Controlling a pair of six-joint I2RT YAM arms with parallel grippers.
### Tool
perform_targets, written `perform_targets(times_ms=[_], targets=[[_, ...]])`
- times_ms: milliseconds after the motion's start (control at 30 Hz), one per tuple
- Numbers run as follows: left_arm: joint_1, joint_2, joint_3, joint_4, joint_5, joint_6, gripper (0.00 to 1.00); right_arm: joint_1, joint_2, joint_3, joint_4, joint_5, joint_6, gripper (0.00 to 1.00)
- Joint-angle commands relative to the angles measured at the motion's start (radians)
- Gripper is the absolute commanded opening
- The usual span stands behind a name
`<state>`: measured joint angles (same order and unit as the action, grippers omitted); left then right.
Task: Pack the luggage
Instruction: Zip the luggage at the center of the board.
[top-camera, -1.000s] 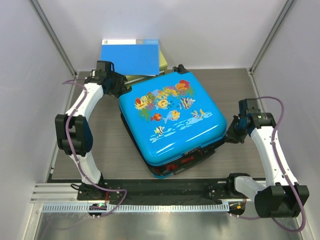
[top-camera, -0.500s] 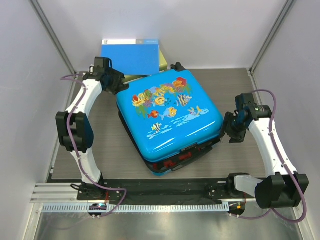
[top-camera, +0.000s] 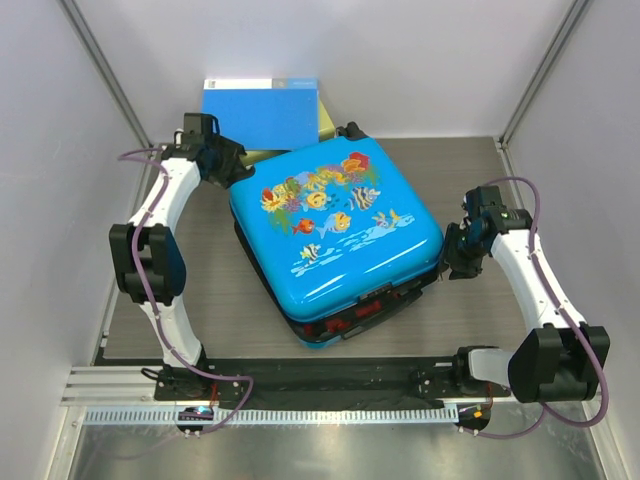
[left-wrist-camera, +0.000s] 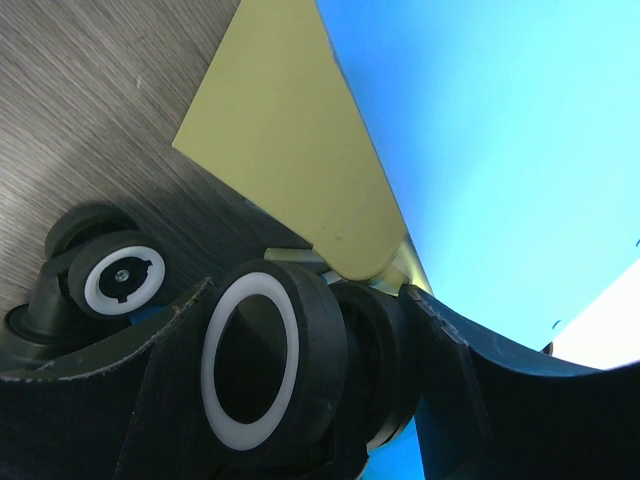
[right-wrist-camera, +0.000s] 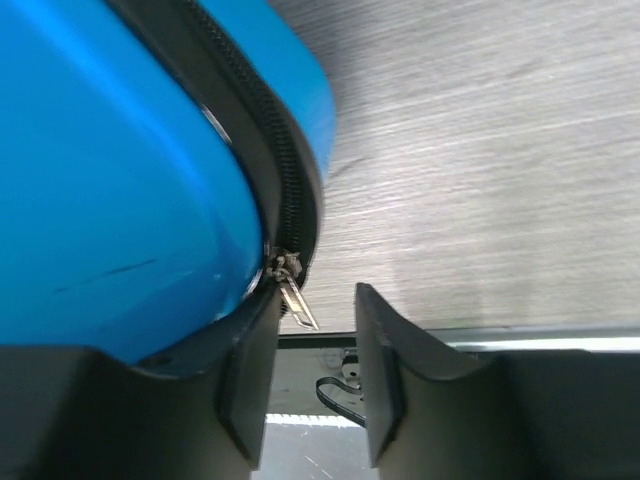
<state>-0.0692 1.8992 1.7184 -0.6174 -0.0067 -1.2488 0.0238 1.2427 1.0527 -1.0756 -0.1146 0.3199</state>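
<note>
- A rail (top-camera: 330, 368) is seen along the near edge of the table (top-camera: 205, 290); both arm bases are fixed to it.
- The right gripper (right-wrist-camera: 310, 335) is held low at the right side of the luggage (top-camera: 335, 235), level with its zip (right-wrist-camera: 278, 170). Its fingers are spread with nothing clamped between them. One finger (right-wrist-camera: 245, 385) is laid against the shell's edge, and the zip pull (right-wrist-camera: 298, 303) hangs just above the gap.
- The luggage is laid flat in the middle of the table between the two arms, turned at an angle. The lid is down and the fish print is uppermost.
- The left gripper (left-wrist-camera: 305, 330) is placed at the far left corner of the luggage, where a black wheel (left-wrist-camera: 255, 355) with a white ring is pinched between its fingers. A second wheel (left-wrist-camera: 120, 283) is seen just beside it.
- A yellow-green box (left-wrist-camera: 290, 150) is set just behind that corner, with a blue folder (top-camera: 262, 112) resting on top of it against the back wall.
</note>
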Motion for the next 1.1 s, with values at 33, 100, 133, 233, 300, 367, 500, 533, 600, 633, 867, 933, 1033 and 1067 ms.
perform_targets(times_ms=[33,100,133,233,300,367,500,533,600,633,867,933,1033,1067], targets=[[0.025,-0.023,0.058,0.130,-0.082,-0.054,0.00,0.018,0.034,-0.006,0.140,-0.134,-0.035,0.37],[0.026,-0.023,0.061,0.130,-0.084,-0.057,0.00,0.018,0.032,-0.008,0.138,-0.152,-0.035,0.34],[0.026,-0.026,0.061,0.130,-0.085,-0.061,0.00,0.019,0.032,-0.010,0.137,-0.164,-0.036,0.33],[0.025,-0.029,0.063,0.128,-0.090,-0.072,0.00,0.018,0.040,-0.010,0.118,-0.217,-0.033,0.24],[0.026,-0.032,0.067,0.128,-0.095,-0.074,0.00,0.018,0.044,-0.010,0.108,-0.259,-0.030,0.18],[0.026,-0.034,0.072,0.127,-0.099,-0.077,0.00,0.018,0.047,-0.010,0.091,-0.281,-0.025,0.02],[0.023,-0.032,0.096,0.114,-0.107,-0.077,0.00,0.018,0.044,-0.003,0.048,-0.338,-0.022,0.01],[0.019,-0.037,0.098,0.111,-0.121,-0.074,0.00,0.018,0.043,-0.005,0.036,-0.353,-0.024,0.01],[0.006,-0.054,0.098,0.113,-0.169,-0.064,0.00,0.018,0.040,-0.014,0.032,-0.420,-0.022,0.01],[0.005,-0.055,0.099,0.114,-0.174,-0.064,0.00,0.018,0.041,-0.023,0.032,-0.442,-0.022,0.01],[-0.014,-0.052,0.093,0.116,-0.191,-0.101,0.00,0.019,0.038,-0.042,0.026,-0.589,0.031,0.01],[-0.021,-0.051,0.101,0.119,-0.202,-0.110,0.00,0.018,0.029,-0.024,0.013,-0.600,0.045,0.01],[-0.026,-0.042,0.113,0.119,-0.205,-0.120,0.00,0.018,0.026,-0.013,-0.009,-0.635,0.050,0.01],[-0.027,-0.040,0.116,0.119,-0.208,-0.121,0.00,0.018,0.026,-0.010,-0.018,-0.646,0.045,0.01]])
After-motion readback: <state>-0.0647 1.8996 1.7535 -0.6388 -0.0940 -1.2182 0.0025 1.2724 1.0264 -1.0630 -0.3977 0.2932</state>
